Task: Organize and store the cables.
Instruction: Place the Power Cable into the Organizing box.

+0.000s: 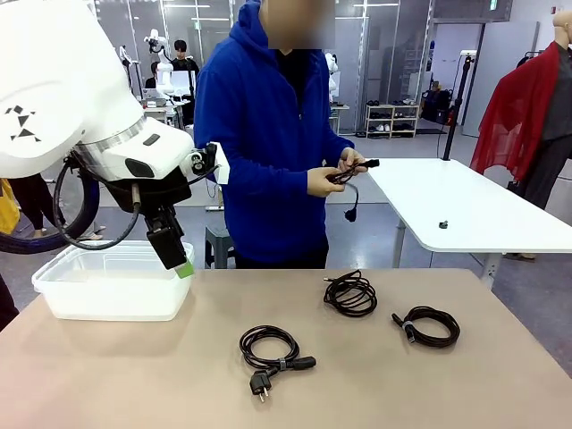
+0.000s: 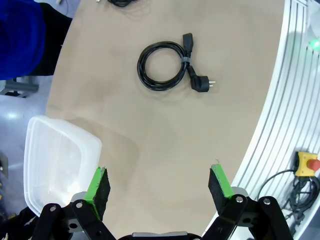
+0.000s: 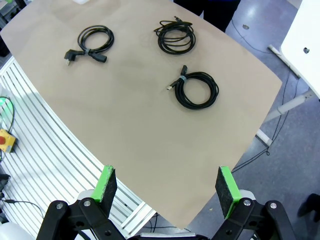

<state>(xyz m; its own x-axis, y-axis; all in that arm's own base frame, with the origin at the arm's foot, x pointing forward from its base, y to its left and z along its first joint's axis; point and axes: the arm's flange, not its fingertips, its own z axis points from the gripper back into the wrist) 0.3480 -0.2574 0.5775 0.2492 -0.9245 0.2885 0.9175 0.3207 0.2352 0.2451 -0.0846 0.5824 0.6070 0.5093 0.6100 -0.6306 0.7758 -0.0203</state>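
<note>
- The bin [image 1: 63, 286], clear and seemingly empty, sits at the far left corner of the table [image 1: 134, 384]; we place everything into it.
- Our left gripper [image 2: 158, 172] hangs high above the table, on our side of the bin, jaws wide, holding nothing.
- The plug cable [image 1: 268, 347] lies right of the bin and closer to our edge, a flat tied coil whose plug end trails toward us. It is down and to the right of the left gripper. That arm is the nearer one, so we judge this the likely first pick.
- Farther right of the bin, beyond the table's far edge, the person's hands [image 1: 326, 181] hold a fourth cable [image 1: 350, 170], one end dangling.
- The loose cable [image 1: 350, 293] lies flat, well right of the bin.
- The tied cable [image 1: 429, 326] lies farthest from the bin.
- Our right gripper [image 3: 166, 172] hovers high over the end opposite the bin, jaws wide and empty, the tied cable closest ahead of it.
- The tabletop is tan, matt and flat, with bare space between the coils.
- Behind, right of the bin, a white table [image 1: 483, 210] stands on a grey floor [image 1: 375, 241].
</note>
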